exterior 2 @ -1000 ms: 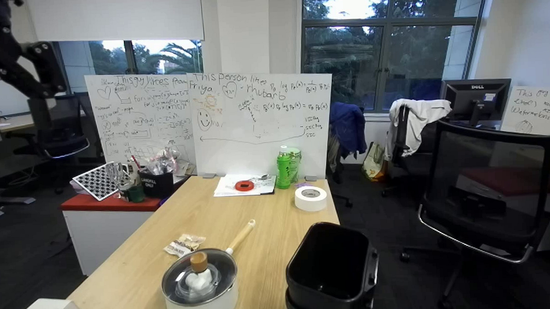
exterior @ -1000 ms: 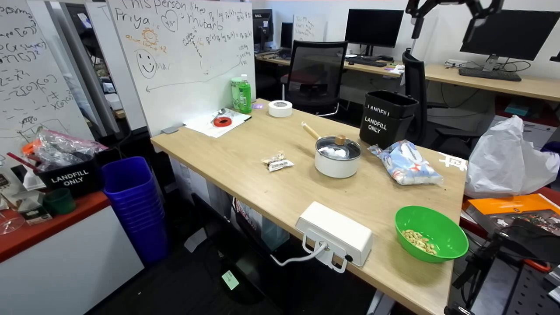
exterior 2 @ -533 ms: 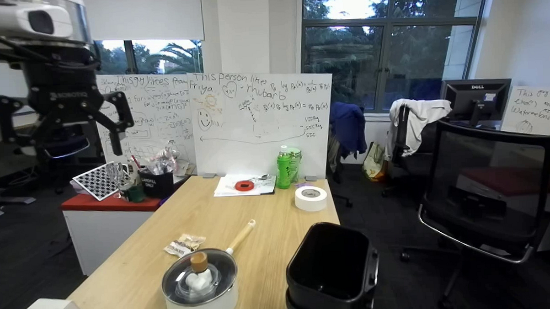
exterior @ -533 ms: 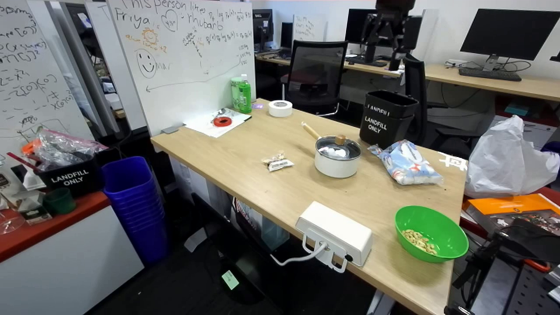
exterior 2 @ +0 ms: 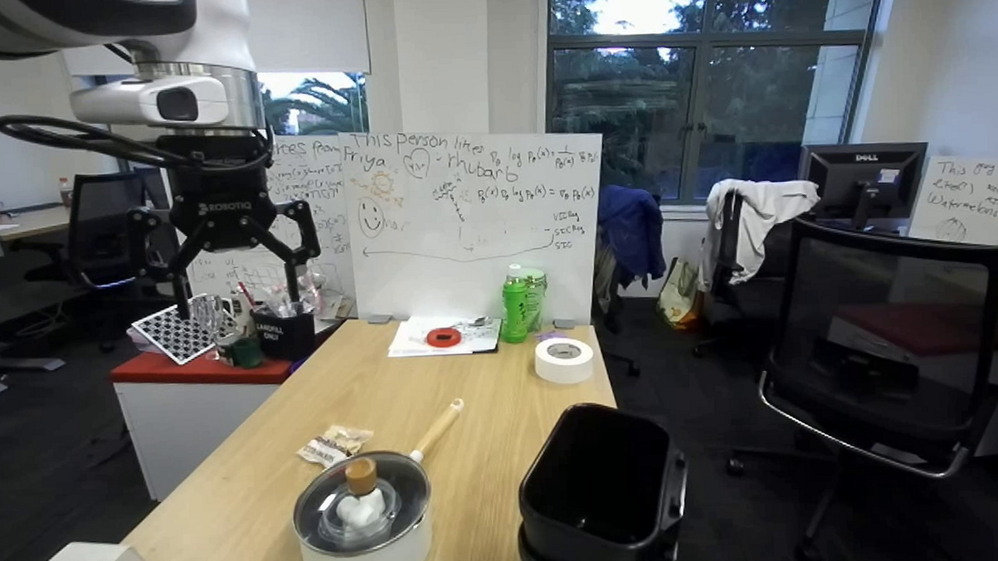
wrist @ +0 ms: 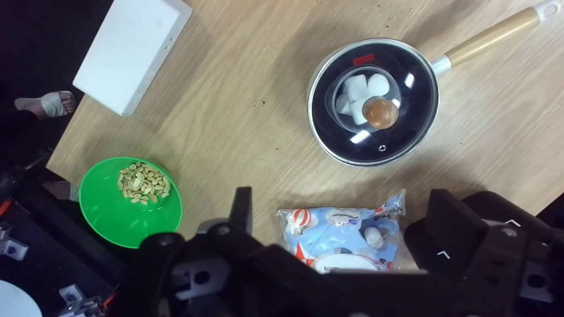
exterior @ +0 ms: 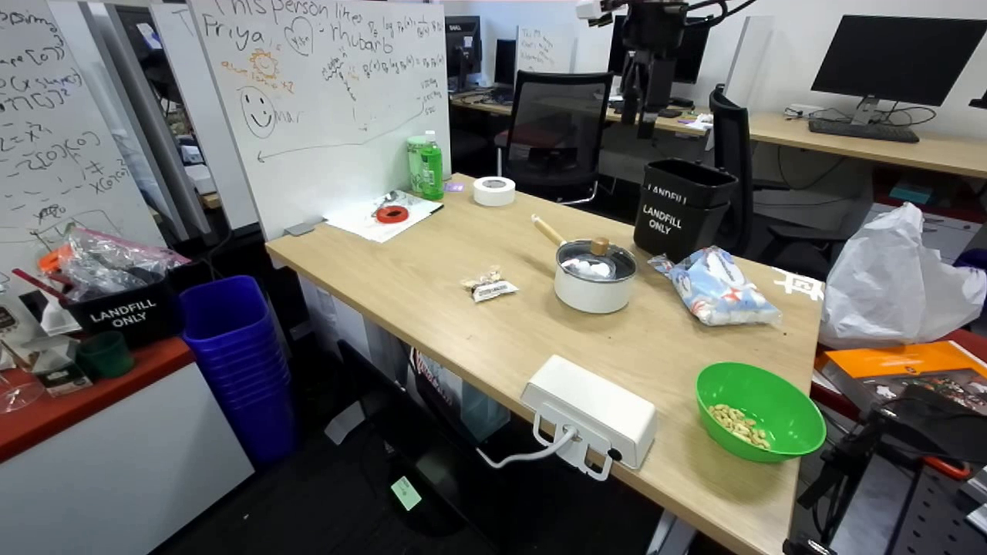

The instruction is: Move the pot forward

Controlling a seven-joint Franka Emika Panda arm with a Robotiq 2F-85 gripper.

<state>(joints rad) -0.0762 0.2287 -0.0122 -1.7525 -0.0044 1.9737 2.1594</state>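
On the office counter [exterior: 409, 270], we locate the lidded pot [exterior: 594, 293] between snack packet [exterior: 491, 289] and blue bag [exterior: 721, 289], while the hand [exterior 2: 238, 304] hangs empty well above the surface, its fingers [exterior 2: 292, 283] parted presumably to admit the pot's pale handle [wrist: 492, 38].

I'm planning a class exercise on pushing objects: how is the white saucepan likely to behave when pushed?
Standing upright, the white saucepan would probably slide, not roll. Its long handle juts out one side, so pushing there may swivel it. The glass lid shows no latch and might rattle.
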